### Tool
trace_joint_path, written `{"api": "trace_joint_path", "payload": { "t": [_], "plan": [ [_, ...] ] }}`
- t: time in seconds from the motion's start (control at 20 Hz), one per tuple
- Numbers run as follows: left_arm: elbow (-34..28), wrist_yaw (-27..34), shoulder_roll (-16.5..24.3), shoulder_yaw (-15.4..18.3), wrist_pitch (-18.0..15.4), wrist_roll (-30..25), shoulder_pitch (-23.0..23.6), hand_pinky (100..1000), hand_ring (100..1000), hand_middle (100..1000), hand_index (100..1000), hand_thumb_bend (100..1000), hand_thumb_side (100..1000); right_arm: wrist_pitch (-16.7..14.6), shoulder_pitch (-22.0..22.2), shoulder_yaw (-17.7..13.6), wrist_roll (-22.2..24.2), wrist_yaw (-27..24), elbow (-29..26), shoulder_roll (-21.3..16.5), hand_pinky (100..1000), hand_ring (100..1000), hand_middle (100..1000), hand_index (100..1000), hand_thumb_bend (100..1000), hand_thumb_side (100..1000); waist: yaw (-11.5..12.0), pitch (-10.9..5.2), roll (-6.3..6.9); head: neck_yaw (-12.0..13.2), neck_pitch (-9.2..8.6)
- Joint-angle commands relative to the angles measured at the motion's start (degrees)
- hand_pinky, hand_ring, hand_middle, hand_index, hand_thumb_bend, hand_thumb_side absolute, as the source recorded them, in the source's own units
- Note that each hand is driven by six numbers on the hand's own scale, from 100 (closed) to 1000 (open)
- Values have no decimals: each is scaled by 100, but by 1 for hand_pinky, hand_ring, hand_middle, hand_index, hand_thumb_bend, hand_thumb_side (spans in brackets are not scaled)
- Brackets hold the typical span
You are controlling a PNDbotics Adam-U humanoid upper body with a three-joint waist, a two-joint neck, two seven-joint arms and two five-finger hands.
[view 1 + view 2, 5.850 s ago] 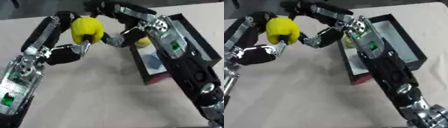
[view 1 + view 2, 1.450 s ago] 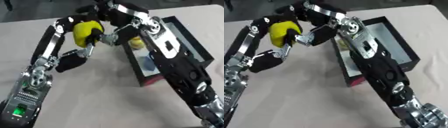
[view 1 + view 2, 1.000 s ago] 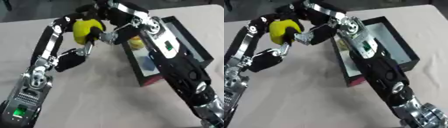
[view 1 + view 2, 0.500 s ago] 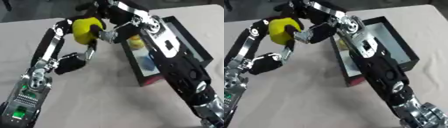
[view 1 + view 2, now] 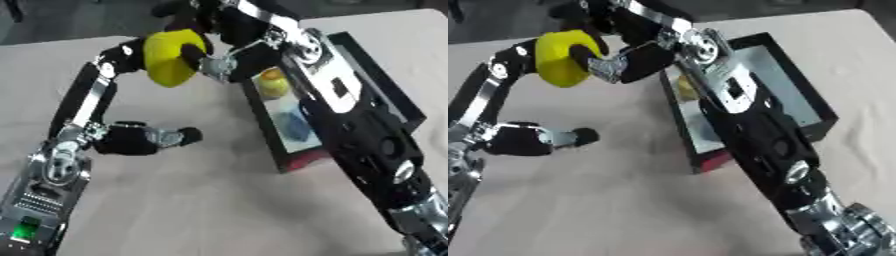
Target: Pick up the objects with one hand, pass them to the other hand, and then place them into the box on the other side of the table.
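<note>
The dark fingers (image 5: 194, 52) of the right hand (image 5: 219, 62) are curled round the yellow object (image 5: 171, 57), pressing into its right flank and wrapping over its top. That grip looks like the receiving half of the hand-over: the object is held up off the surface (image 5: 201, 200), above and to the left of the black box (image 5: 372, 95), so it can be carried across to the box.

On the object's left side the left hand (image 5: 127, 52) has opened, but whether its fingers still touch the object or have already parted from it cannot be told. I would judge the pass as at least nearly complete.

The yellow object is a rounded, somewhat elongated lump. Its long axis runs steeply, tilted so the upper end leans toward the box and the lower end points down toward the surface to the box's left.

Inside the box lie a small yellow thing (image 5: 273, 84) at the far end and a blue thing (image 5: 296, 127) nearer the red front edge (image 5: 306, 161).
</note>
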Motion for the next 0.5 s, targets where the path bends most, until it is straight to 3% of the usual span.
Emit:
{"api": "trace_joint_path", "payload": {
  "t": [0.05,0.15,0.2,0.25,0.5],
  "plan": [
    [-64,60,211,113,32,86,-15,860,753,656,882,863,272,53,-109,-98,-43,-109,-135,-156,898,953,249,505,100,100,-7,-574,-85,-27,17],
    [-55,107,323,172,58,132,35,860,752,655,873,843,280,116,-94,-152,-82,-166,-167,-229,900,954,252,508,100,100,-26,-584,-83,-77,44],
    [-53,135,383,207,78,164,63,859,751,654,868,747,293,151,-83,-184,-104,-189,-181,-275,902,958,255,511,100,128,-36,-589,-81,-116,58],
    [-54,166,449,247,103,206,94,858,751,653,864,816,289,190,-68,-222,-125,-210,-190,-326,904,961,256,514,100,100,-48,-596,-79,-157,73],
    [-84,381,703,431,246,435,216,862,752,655,851,780,304,362,19,-429,-244,-278,-216,-551,906,957,264,516,100,108,-107,-625,-52,-362,131]
  ]
}}
